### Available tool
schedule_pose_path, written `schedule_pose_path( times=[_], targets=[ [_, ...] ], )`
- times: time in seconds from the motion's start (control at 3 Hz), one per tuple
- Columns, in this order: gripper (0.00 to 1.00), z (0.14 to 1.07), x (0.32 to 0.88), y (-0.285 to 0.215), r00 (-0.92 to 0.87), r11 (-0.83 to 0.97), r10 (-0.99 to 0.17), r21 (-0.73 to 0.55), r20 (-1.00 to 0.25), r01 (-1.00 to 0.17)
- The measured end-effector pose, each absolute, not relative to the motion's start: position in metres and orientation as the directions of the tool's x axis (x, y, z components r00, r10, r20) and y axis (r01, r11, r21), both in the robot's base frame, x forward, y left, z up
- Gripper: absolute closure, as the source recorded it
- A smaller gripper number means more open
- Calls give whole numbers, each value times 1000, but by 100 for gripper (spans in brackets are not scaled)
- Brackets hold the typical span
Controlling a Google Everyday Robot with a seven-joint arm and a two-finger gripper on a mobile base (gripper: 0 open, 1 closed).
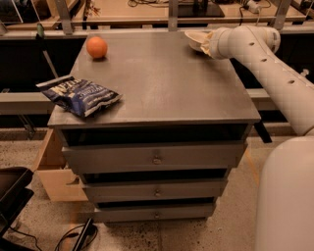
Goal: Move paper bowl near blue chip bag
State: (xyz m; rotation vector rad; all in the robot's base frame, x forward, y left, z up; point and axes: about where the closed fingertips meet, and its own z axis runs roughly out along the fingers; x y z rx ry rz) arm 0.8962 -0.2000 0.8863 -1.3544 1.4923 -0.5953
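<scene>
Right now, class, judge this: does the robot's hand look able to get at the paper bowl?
Probably yes: the hand sits right at the paper bowl on the cabinet top's far right corner, nothing standing between them.

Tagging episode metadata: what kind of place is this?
Probably a robotics lab or workshop: a grey drawer cabinet serves as the table, with a cluttered workbench behind it. The gripper is at the paper bowl, on the cabinet top's far right corner.

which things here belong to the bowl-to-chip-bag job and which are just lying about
For the job: shallow cream-white paper bowl, far right corner; crinkled navy-blue chip bag, near left edge; gripper, at the bowl.
Just lying about: round orange ball, far left; grey drawer cabinet underneath.
</scene>
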Motion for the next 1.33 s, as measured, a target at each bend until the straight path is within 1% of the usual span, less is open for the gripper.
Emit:
schedule_pose_path(
  times=[0.33,0.67,1.33],
  targets=[
    [100,884,897,-198,121,253,-933,-857,-338,-448],
    [100,884,897,-198,121,252,-933,-857,-338,-448],
    [100,931,896,-211,183,198,-940,-899,-287,-391]
  ],
)
